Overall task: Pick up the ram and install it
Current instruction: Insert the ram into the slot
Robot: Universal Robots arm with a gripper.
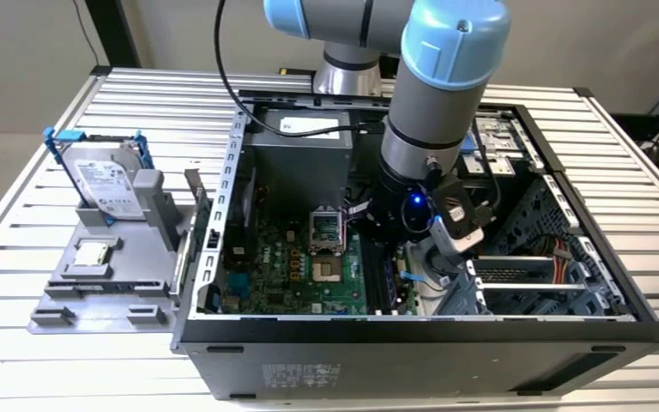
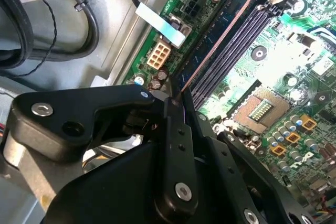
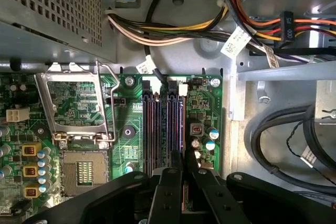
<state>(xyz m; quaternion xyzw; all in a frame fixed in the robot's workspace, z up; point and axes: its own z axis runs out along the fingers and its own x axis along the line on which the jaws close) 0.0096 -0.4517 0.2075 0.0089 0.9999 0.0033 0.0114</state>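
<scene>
The ram (image 2: 216,29) is a thin dark stick with a coppery edge. It stands on edge along the outermost of the long black motherboard slots (image 2: 239,40), by the board's rim. My gripper (image 2: 176,97) has its black fingers (image 2: 178,129) pinched together on the stick's near end. In the first wrist view the gripper (image 3: 184,165) sits over the end of the slots (image 3: 160,129), on the side away from the white latches (image 3: 182,89). In the exterior view the gripper (image 1: 390,251) reaches down inside the open computer case (image 1: 421,330), just beside the processor socket (image 1: 327,270).
A silver hard drive in a blue frame (image 1: 106,176) stands on a grey fixture (image 1: 95,287) outside the case, at the exterior view's left. Bundled cables (image 3: 173,30) and thick black cables (image 3: 283,145) run close to the slots. The socket's open metal frame (image 3: 76,100) lies beside them.
</scene>
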